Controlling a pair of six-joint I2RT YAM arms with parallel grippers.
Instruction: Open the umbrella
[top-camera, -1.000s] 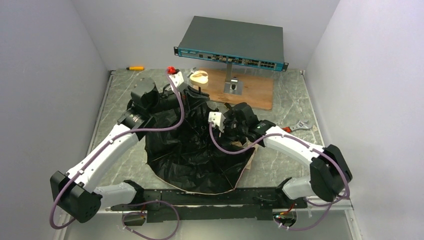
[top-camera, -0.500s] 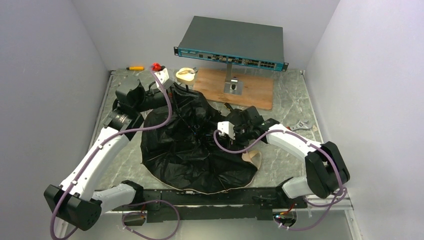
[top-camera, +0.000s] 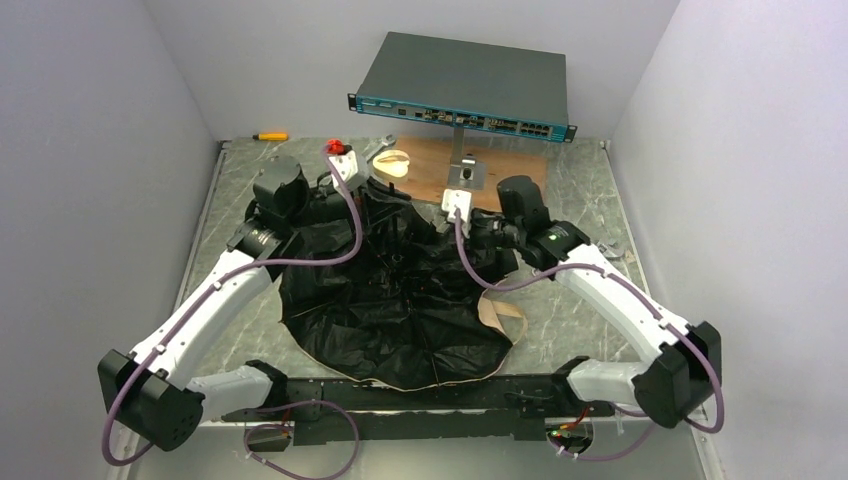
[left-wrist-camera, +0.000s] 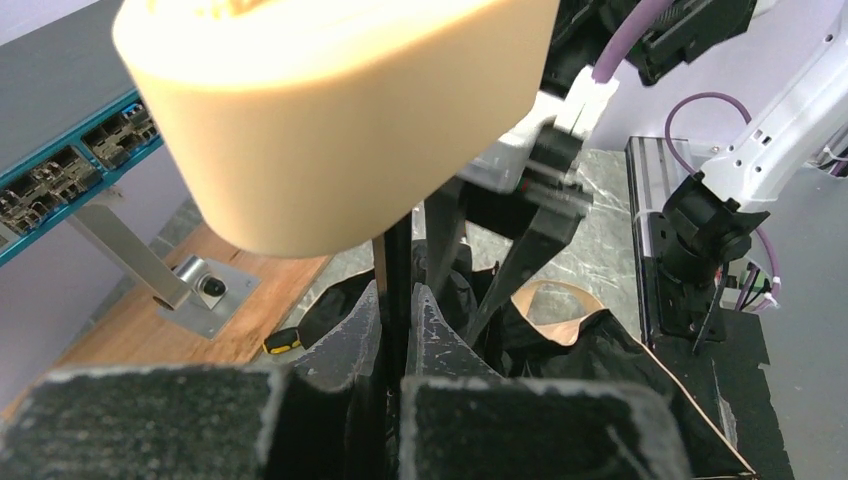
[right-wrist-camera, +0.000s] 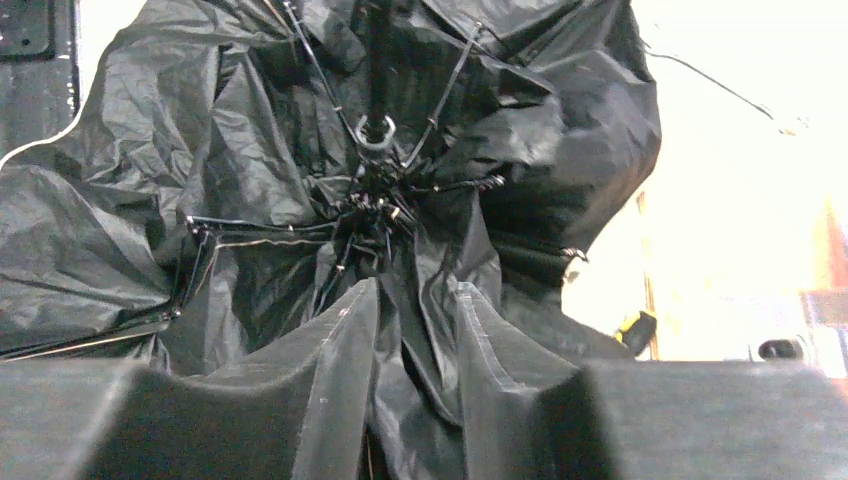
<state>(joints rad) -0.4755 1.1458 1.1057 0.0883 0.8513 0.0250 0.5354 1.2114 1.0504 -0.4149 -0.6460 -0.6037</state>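
Observation:
The umbrella (top-camera: 395, 300) lies spread on the table with its black lining up and a cream-beige rim showing at the near and right edges. Its cream handle (top-camera: 400, 162) points up. My left gripper (top-camera: 383, 188) is shut on the black shaft (left-wrist-camera: 398, 290) just below the handle (left-wrist-camera: 330, 110), the fingers (left-wrist-camera: 345, 345) pressed to either side. My right gripper (top-camera: 468, 242) is above the canopy, partly open and holding nothing. The rib hub (right-wrist-camera: 372, 135) shows beyond the gripper (right-wrist-camera: 415, 305).
A dark-grey network switch (top-camera: 465, 80) stands on a metal post over a wooden board (top-camera: 515, 185) at the back. A yellow screwdriver (top-camera: 270, 136) lies back left. A small yellow-and-black tool (left-wrist-camera: 283, 341) lies by the board. A black rail (top-camera: 400, 395) runs along the near edge.
My right arm has risen. My left gripper and the handle have shifted a little. The canopy has changed shape a little.

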